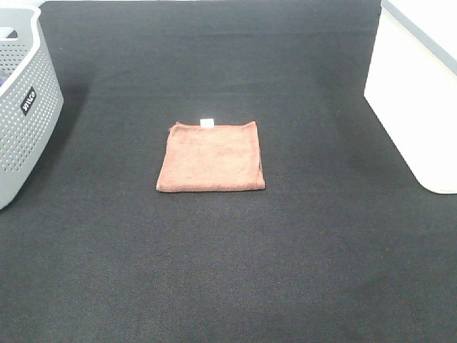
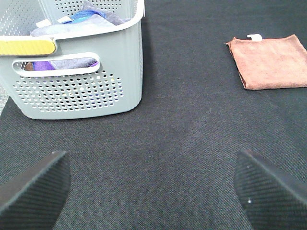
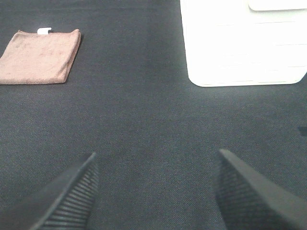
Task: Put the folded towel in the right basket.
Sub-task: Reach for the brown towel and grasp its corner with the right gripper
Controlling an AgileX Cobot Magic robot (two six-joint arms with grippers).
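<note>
Left end effector (image 2: 149, 160), right end effector (image 3: 156, 157) spread apart; grey basket (image 2: 81, 93) holds coloured cloths (image 2: 88, 18); right basket (image 3: 240, 48) interior hidden.

Dark woven mat (image 1: 228, 271), evenly lit.

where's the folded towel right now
Exterior high view: the folded towel lies flat mid-frame, between the grey perforated basket at left and the white basket at right, touching neither.
</note>
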